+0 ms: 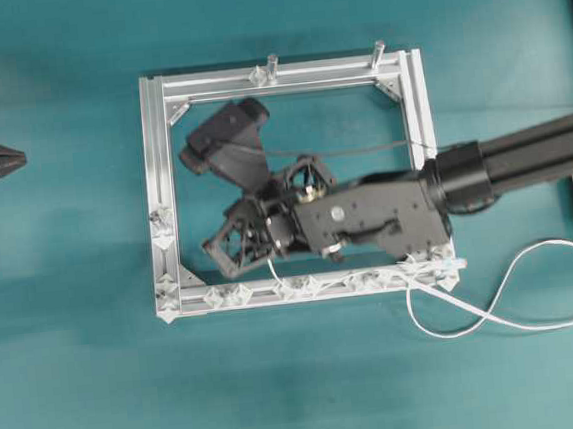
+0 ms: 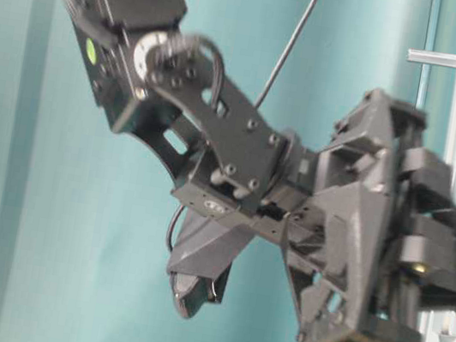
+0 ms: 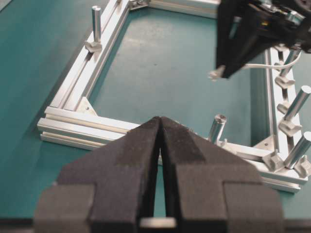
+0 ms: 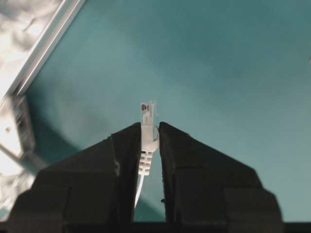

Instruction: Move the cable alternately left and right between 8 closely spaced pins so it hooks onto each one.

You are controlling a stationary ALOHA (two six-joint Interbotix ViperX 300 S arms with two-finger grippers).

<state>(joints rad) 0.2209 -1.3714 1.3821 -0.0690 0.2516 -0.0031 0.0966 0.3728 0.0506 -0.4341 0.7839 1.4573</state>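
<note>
The frame (image 1: pixel 160 185) lies flat on the teal table (image 1: pixel 81 393), with the pins (image 1: pixel 303 286) in a close row along its near rail. The right gripper (image 4: pixel 147 141) hangs over the frame's inside, clenched on the plug end of the cable (image 1: pixel 514 285); the rest trails in a loose loop outside the right corner. Light and limp, the cable should bend easily round each pin, so holding just behind the plug looks right. The left gripper (image 3: pixel 160 145) is closed and empty
</note>
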